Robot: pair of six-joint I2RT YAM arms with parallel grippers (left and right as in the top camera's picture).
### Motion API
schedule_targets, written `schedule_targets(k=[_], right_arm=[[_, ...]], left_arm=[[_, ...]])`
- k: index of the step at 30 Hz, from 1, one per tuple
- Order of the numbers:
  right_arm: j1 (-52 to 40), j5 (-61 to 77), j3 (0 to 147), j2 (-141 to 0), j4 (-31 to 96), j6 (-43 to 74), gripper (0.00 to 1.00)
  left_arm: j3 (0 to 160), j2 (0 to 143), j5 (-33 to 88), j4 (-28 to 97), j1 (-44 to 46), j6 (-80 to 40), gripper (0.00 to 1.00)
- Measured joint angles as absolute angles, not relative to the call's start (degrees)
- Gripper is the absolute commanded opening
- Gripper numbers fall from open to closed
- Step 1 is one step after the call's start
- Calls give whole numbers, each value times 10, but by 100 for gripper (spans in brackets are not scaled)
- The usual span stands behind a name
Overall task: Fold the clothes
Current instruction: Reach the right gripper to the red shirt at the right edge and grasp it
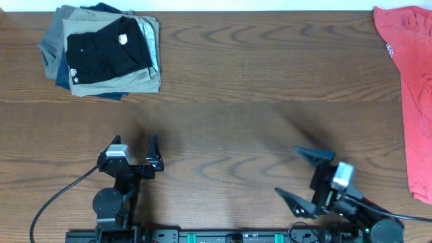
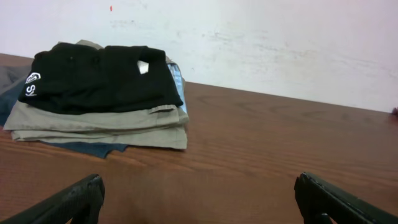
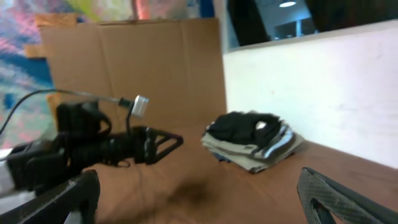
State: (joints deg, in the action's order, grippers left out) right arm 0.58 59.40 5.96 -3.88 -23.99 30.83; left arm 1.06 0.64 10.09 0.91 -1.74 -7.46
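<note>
The coral-red T-shirt (image 1: 413,88) lies spread at the table's far right edge, partly cut off by the overhead view; the left wrist view shows only a sliver of it. My left gripper (image 1: 135,145) sits near the front left of the table, open, with only bare wood between its fingers (image 2: 198,186). My right gripper (image 1: 287,171) is at the front right, turned toward the left, open and empty too (image 3: 198,180). The shirt lies well to the right of it and farther back. Neither gripper touches any cloth.
A stack of folded garments (image 1: 108,50), black on top over khaki, grey and blue, sits at the back left and shows as a stack (image 2: 99,93) in the left wrist view. A pale wall (image 2: 261,43) runs behind the table. The left arm (image 3: 93,149) fills the right wrist view's left side.
</note>
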Motion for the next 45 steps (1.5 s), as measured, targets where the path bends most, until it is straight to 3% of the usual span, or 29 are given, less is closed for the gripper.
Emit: schedule_targets(k=[5, 15, 20, 27, 33, 45], right_arm=[[54, 573, 191, -162, -178, 246, 99], [159, 552, 518, -536, -7, 141, 99], [165, 519, 689, -673, 147, 66, 99], [164, 251, 882, -763, 349, -73, 99], [169, 6, 955, -834, 371, -147, 99], [246, -138, 1121, -1125, 506, -185, 99]], left_arm=[[11, 7, 101, 9, -17, -75, 98], [12, 6, 101, 10, -17, -75, 98], [12, 7, 101, 11, -17, -75, 98], [12, 7, 101, 11, -17, -74, 98], [12, 7, 101, 11, -17, -74, 98], [12, 7, 101, 11, -17, -75, 98]])
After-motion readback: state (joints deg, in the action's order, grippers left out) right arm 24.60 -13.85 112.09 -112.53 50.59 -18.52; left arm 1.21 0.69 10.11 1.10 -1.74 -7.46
